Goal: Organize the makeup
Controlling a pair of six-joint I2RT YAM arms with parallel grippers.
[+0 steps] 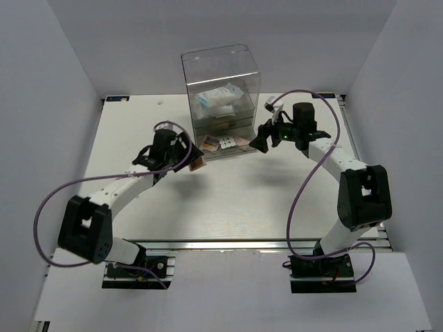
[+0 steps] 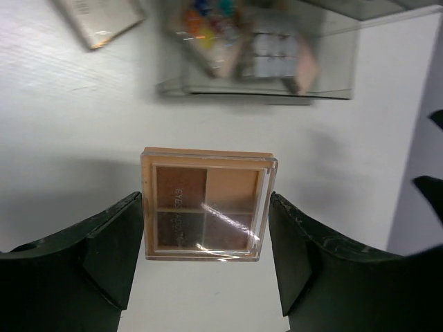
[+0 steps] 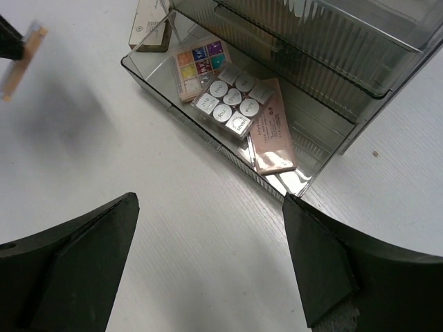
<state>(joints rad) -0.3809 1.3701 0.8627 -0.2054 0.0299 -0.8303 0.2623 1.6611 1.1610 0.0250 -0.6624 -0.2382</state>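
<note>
My left gripper (image 1: 196, 164) (image 2: 205, 202) is shut on a peach four-pan eyeshadow palette (image 2: 206, 204) and holds it by its side edges above the table, left of the open bottom drawer (image 3: 181, 119). The palette also shows in the right wrist view (image 3: 21, 59), casting a shadow on the table. In that drawer lie a multicoloured palette (image 3: 199, 66), a white-grid palette (image 3: 232, 100) and a pink palette (image 3: 273, 135). A white-and-blue packet (image 1: 220, 97) sits in an upper drawer. My right gripper (image 1: 266, 142) (image 3: 209, 199) is open and empty over the table, in front of the drawer's right end.
The tall clear acrylic drawer box (image 1: 220, 62) stands at the back centre with its bottom drawer pulled out towards me. A beige flat carton (image 3: 152, 28) (image 2: 100, 21) lies on the table beside the drawer's left corner. White walls enclose the table on three sides.
</note>
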